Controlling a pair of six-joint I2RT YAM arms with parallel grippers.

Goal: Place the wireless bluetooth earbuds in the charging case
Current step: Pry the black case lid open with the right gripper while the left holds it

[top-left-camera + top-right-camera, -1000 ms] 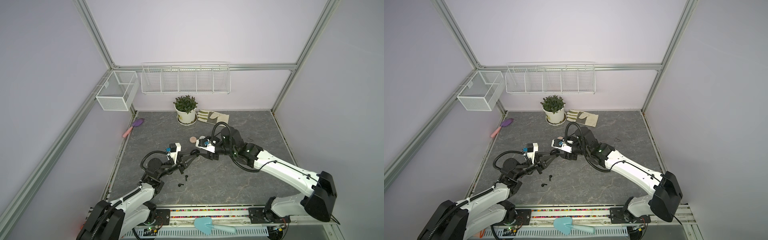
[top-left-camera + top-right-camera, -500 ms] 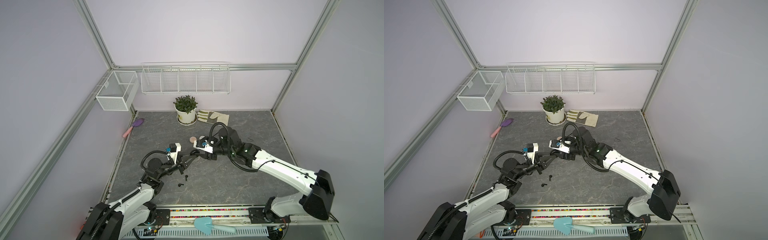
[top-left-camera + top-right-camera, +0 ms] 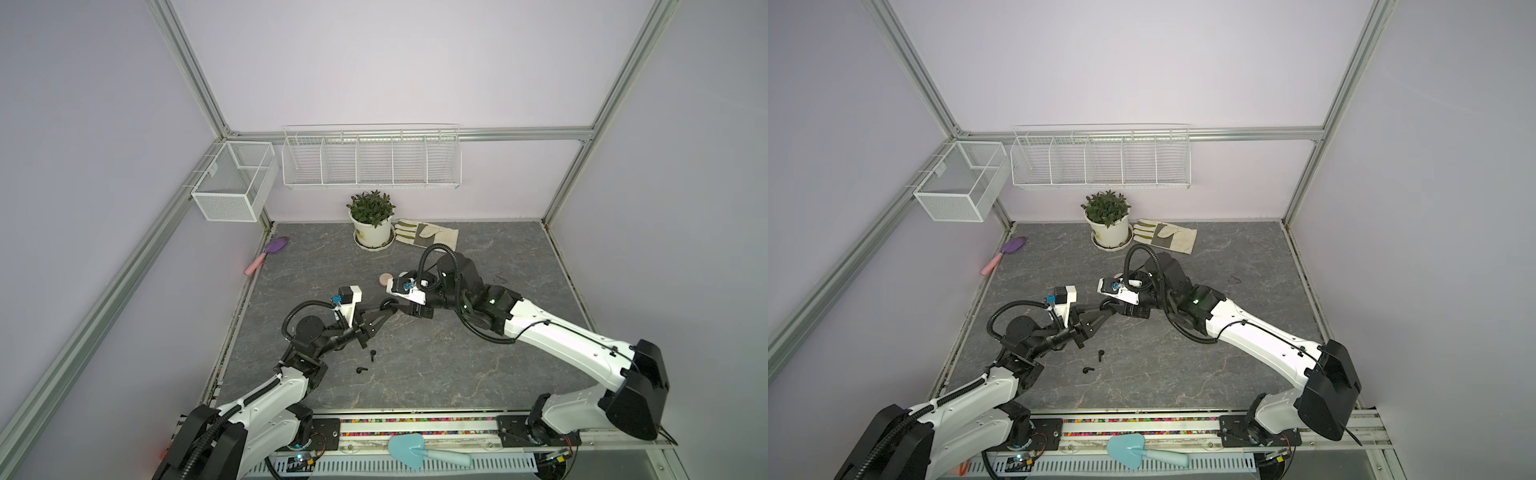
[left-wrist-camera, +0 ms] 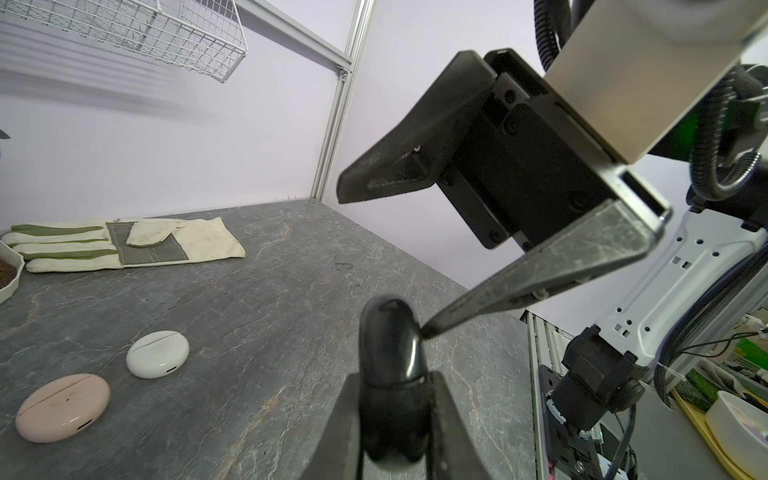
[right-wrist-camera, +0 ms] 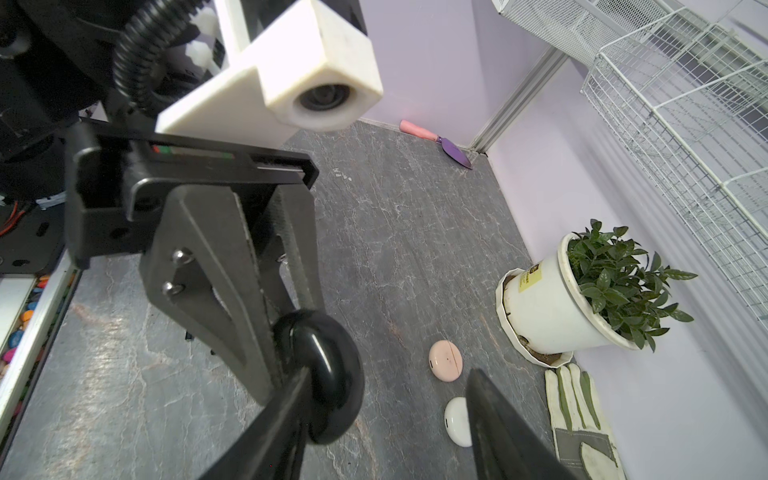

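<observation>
Two black earbuds (image 3: 372, 354) lie loose on the table (image 3: 478, 365) near the left gripper (image 3: 386, 309). That gripper squeezes a black case (image 4: 390, 345) and holds it up, likely so the right gripper (image 4: 384, 262), its jaws apart, can poke the lid open with one tip. A pink case (image 4: 62, 407) and a white case (image 4: 158, 359) sit farther back, out of the way.

Bright even light, faint soft shadows, wide-angle bending at edges
</observation>
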